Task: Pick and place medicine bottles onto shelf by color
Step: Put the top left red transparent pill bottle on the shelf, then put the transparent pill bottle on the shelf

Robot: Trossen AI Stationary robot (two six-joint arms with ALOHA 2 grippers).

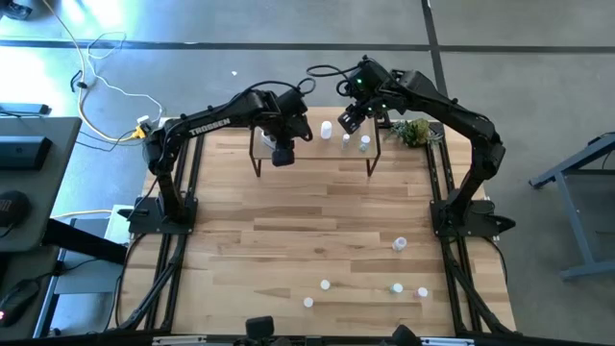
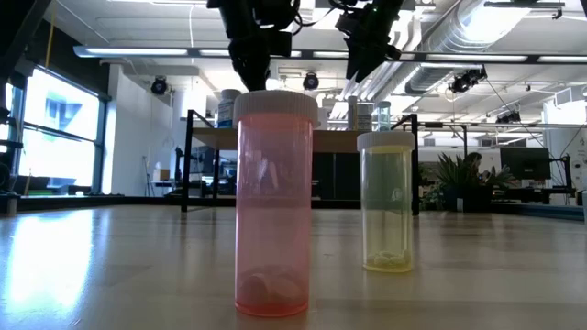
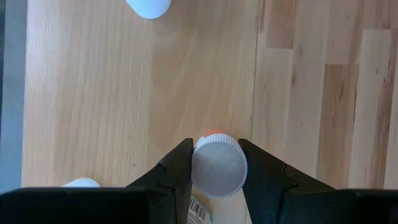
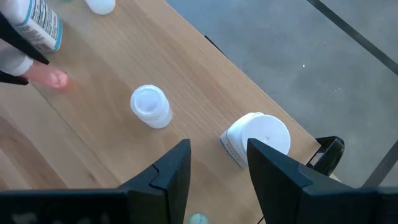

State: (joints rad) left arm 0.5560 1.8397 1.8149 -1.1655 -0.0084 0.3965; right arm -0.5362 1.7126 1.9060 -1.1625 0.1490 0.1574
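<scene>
The shelf (image 1: 312,146) stands at the table's far middle, with three white-capped medicine bottles (image 1: 348,139) upright on its right half. My left gripper (image 1: 282,154) hangs over the shelf's left half, shut on a white-capped, pink-tinted bottle (image 3: 217,168). My right gripper (image 1: 351,120) hovers open above the shelf's far right part; a white-capped bottle (image 4: 258,138) stands on the board below, beyond its fingers. Several more bottles (image 1: 396,287) stand on the near table. A pink one (image 2: 273,202) and a yellow one (image 2: 388,202) show close in the low view. My left gripper pinches the bottle at its white cap (image 3: 202,169), one finger on each side. The fingers come steeply from above, pointing down. The bottle hangs below them, a little tilted, its pink base (image 4: 53,78) close to the shelf board; whether the base touches the board I cannot tell.
A green plant sprig (image 1: 415,131) lies just right of the shelf. The shelf's thin black legs (image 1: 258,165) stand on the table. Bare wood lies between the shelf and the bottles near the front edge.
</scene>
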